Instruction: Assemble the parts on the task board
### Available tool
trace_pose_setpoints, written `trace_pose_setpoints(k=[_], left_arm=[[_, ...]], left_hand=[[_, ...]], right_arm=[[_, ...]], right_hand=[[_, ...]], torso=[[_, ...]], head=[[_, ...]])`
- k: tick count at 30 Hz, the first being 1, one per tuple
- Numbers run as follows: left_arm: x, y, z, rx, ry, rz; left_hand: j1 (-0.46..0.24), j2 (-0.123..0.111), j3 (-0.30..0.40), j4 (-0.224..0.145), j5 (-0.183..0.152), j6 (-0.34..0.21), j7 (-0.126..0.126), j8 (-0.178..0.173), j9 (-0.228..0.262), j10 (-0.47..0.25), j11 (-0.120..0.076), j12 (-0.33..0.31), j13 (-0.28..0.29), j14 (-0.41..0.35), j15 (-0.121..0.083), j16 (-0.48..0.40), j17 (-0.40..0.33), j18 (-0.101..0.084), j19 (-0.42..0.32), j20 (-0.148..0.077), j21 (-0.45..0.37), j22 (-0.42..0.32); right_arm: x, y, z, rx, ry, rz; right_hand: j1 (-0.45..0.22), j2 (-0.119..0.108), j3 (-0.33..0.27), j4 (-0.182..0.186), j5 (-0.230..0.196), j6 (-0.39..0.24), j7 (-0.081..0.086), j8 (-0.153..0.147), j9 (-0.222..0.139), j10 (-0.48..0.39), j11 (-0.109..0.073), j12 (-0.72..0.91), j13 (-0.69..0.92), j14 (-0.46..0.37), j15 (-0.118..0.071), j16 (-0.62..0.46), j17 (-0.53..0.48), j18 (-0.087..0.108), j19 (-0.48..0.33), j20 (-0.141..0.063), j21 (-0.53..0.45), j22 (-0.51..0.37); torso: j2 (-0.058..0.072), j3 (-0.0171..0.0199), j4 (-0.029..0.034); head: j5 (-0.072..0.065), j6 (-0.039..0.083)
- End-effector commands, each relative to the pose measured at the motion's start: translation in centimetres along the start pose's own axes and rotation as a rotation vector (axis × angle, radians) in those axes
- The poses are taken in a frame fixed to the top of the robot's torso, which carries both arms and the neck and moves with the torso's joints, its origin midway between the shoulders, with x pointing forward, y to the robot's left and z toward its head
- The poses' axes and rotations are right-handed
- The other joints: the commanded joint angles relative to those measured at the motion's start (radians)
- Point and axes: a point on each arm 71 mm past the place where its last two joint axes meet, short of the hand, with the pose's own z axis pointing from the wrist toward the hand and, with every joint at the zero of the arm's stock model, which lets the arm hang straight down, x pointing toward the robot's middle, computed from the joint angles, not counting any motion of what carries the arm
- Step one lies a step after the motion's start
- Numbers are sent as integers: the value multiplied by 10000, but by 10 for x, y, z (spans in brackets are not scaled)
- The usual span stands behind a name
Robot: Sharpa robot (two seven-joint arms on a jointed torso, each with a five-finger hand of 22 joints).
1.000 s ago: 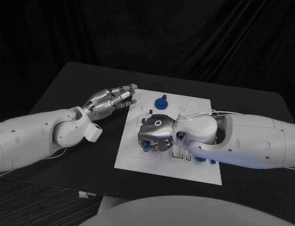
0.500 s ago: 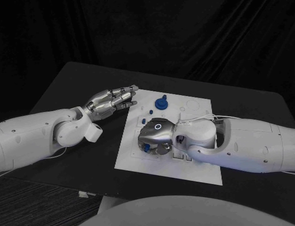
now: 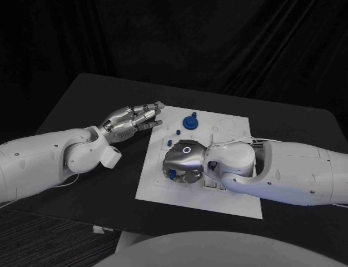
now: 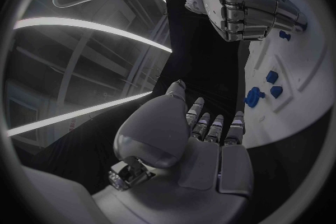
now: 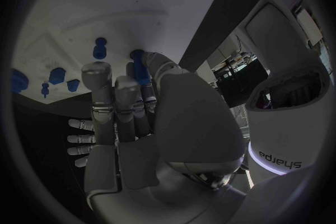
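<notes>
— What is the biggest thing here?
— The black desk [image 3: 78,100]. A white board [image 3: 238,203] lies in the middle of it.

— Where are the hands?
— The right hand [image 3: 184,160] is low over the board's near left part. Its fingers [image 5: 115,98] curl around a blue piece [image 5: 139,70]. The left hand [image 3: 132,120] floats beside the board's far left corner, fingers straight and apart, holding nothing.

— And the little things?
— More blue pieces [image 3: 190,121] stand near the board's far edge.

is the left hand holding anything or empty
Empty. The left hand hovers beside the task board with fingers stretched out and nothing between them.
</notes>
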Motion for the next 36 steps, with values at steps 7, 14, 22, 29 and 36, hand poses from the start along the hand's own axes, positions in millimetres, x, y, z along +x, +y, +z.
trace_pose_setpoints(k=[7,14,22,29,36], left_arm=[[2,0,0,23,139,-139],[1,1,1,-9,124,-129],[0,1,0,-56,106,-126],[1,1,0,-28,96,-121],[1,-1,-1,176,-90,-20]], left_hand=[[4,126,76,-7,64,90,-9,76,19,-73,21,-43,-12,2,87,-34,-14,94,-41,61,5,-18],[-3,132,87,3,63,90,-3,80,19,-78,26,-52,-14,1,90,-36,-15,93,-40,63,6,-17],[-8,135,92,9,63,87,0,80,19,-80,30,-58,-16,-1,89,-40,-17,93,-43,63,4,-22],[-15,138,111,20,76,65,3,78,15,-83,43,-49,-13,-2,86,-41,-17,93,-46,64,2,-29],[31,93,227,-2,163,34,7,94,9,-69,123,39,4,-21,-196,-74,-33,83,-164,-123,-62,-234]], right_arm=[[7,-5,-1,699,221,-19],[6,-10,-7,781,-144,0],[-16,-29,-31,952,-1775,970],[-67,-65,-73,1742,-4038,2150],[-97,-104,-125,3474,-5133,3443]], right_hand=[[-809,-273,-675,163,-1652,-2977,-809,-657,-771,-2891,320,-625,-219,-711,198,-784,-815,114,-743,298,-1570,681],[-149,-867,-2644,1909,-2297,-4828,-1292,-733,-1480,-5091,472,-631,-278,-1076,352,-1083,-1274,237,-1032,440,-2506,519],[-546,-1198,-2965,1942,-2505,-4713,-1315,-664,-1545,-5540,429,-561,-268,-1083,334,-1030,-1257,240,-1025,438,-2539,523],[-2883,-828,-2921,1947,-2975,-3127,-624,-264,-1363,-4175,442,395,-28,-827,355,-400,-686,157,-799,446,-1962,667],[-3355,301,-2493,1749,-2361,-1931,-232,218,-732,-889,-735,10106,8047,-797,117,526,88,104,-781,-77,-1664,702]], torso=[[-5,-4,8],[1,1,7],[-7,-1,-4],[-19,-1,4],[-20,-11,6]], head=[[6,-1],[-18,-1],[-75,-1],[-143,-1],[-383,-1]])
